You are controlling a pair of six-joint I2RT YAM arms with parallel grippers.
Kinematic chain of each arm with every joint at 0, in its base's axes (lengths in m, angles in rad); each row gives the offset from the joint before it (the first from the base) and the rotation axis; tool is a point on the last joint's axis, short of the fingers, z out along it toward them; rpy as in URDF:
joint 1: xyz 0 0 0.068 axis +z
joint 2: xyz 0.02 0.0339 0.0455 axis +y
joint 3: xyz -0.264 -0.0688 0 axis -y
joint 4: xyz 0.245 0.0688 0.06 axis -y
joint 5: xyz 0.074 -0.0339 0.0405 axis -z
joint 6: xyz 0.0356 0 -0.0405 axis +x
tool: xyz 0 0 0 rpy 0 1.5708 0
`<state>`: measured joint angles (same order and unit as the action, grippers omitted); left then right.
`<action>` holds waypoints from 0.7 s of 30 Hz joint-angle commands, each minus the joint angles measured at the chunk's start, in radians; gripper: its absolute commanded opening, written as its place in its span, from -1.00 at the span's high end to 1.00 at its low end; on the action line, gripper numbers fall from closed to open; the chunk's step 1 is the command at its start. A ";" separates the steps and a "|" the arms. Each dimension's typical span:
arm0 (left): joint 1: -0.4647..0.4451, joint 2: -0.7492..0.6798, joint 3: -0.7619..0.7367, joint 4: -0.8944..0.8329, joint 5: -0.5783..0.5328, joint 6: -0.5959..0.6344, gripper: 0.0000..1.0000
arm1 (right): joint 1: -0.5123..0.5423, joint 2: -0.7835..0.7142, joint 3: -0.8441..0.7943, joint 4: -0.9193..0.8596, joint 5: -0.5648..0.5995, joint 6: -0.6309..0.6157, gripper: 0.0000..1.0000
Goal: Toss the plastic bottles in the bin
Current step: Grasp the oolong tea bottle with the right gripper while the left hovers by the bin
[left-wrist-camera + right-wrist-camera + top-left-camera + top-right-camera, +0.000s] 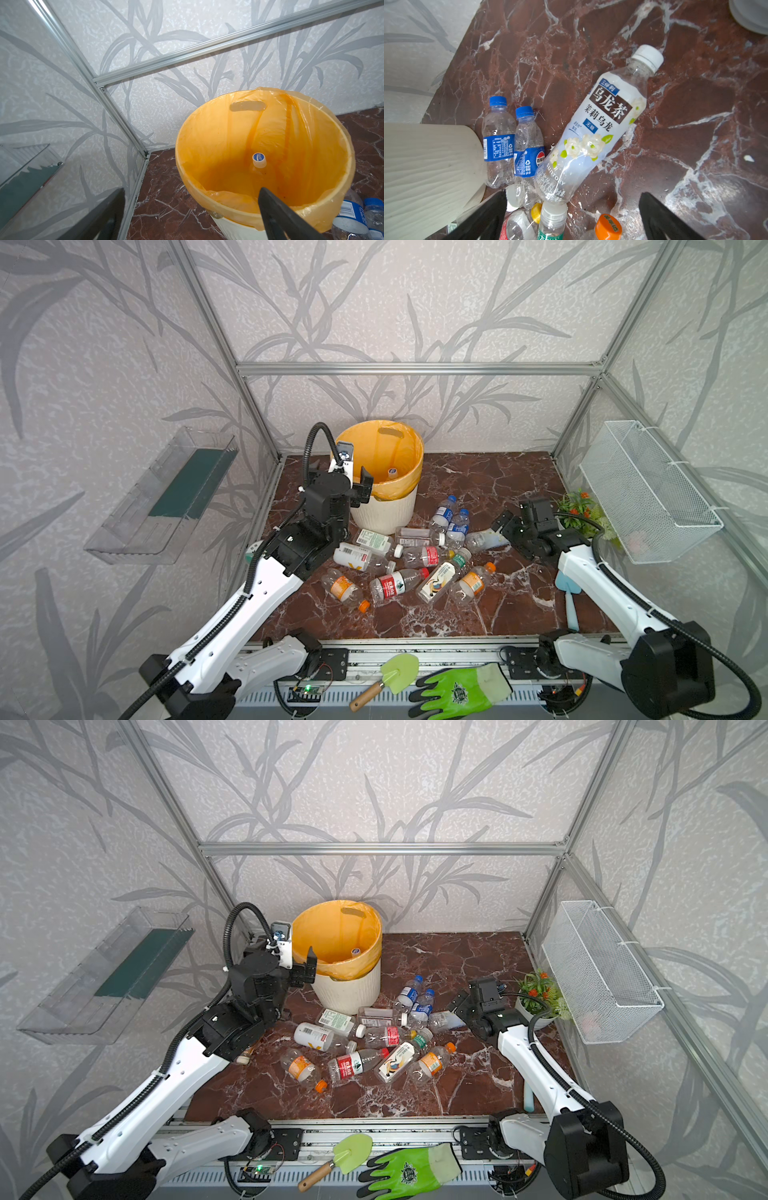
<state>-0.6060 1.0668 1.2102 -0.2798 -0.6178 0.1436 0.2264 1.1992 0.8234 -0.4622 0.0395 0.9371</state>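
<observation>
**One bottle in, the right arm is best placed for the next**

The left gripper (191,190) hangs at the rim of the bin (386,514), fingers wide apart and empty. One bottle (259,160) stands inside on the yellow liner. The other plastic bottles (390,585) lie heaped on the marble table (478,485) before the bin. The right gripper (573,194), fingers spread and holding nothing, hovers by the white-capped tea bottle (602,116). It should straddle the labelled middle squarely, since thin empty walls likely buckle, and lift clear of the blue-capped pair (499,141)
</observation>
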 commanded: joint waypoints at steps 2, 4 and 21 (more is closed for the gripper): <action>-0.012 0.017 0.043 -0.038 0.052 0.070 -0.98 | -0.011 0.096 0.024 0.038 -0.026 0.043 -0.98; -0.015 0.021 0.054 -0.056 0.074 0.067 -0.98 | -0.018 0.146 0.043 0.041 -0.039 0.039 -0.98; -0.013 0.005 0.055 -0.043 0.098 0.076 -0.98 | -0.039 0.502 0.234 -0.074 -0.131 -0.053 -0.87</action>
<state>-0.6189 1.0698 1.2419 -0.3286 -0.5293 0.1944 0.1905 1.6733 1.0359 -0.4706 -0.0750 0.9054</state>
